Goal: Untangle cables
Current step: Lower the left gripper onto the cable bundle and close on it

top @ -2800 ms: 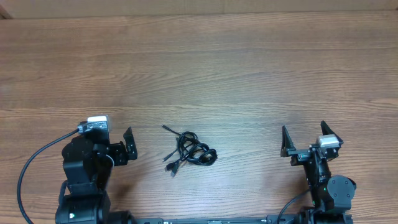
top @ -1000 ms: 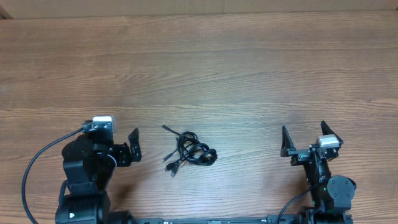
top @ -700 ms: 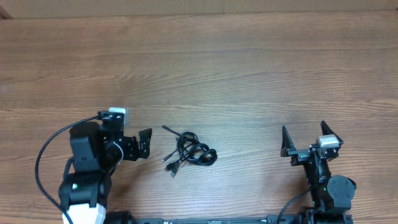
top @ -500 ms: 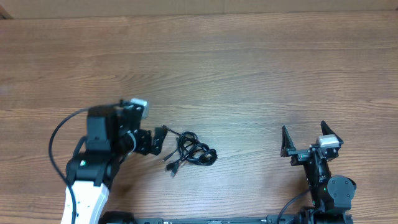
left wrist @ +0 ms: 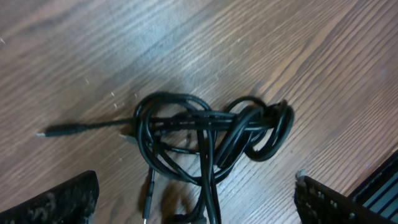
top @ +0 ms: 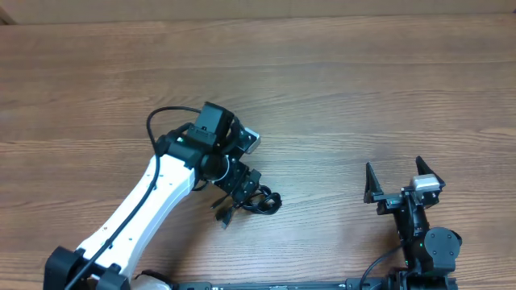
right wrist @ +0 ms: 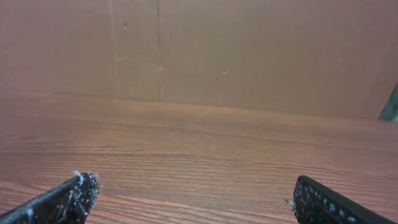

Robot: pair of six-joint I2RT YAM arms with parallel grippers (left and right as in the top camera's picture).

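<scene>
Listing what lies on the wooden table point(top: 339, 89): one bundle of thin black cables point(top: 264, 201). It sits near the table's front edge, left of centre, between the two arms and well apart from the right one. Condition: bunched in a small knot point(left wrist: 211, 134) of overlapping loops. One straight strand runs out to a small plug end point(left wrist: 45, 132), and further strands trail off the lower edge of the left wrist view. In the overhead view, short plug tails point(top: 222, 216) stick out at the bundle's lower left.

Left gripper point(top: 243, 187): extended on its white arm point(top: 137, 209) to a place directly above the bundle, its wrist camera looking straight down on the knot. Jaws wide open, one finger point(left wrist: 59, 199) at each lower corner of the wrist view, with the knot lying between them. Nothing gripped. The fingertips do not touch the table.

Right gripper point(top: 395, 176): parked near the front edge at the table's right side, pointing away from the robot. Jaws wide open, holding nothing. Its wrist view shows both fingers point(right wrist: 62, 199) over wood grain, with a plain brown wall point(right wrist: 249, 50) beyond the table's far edge.
</scene>
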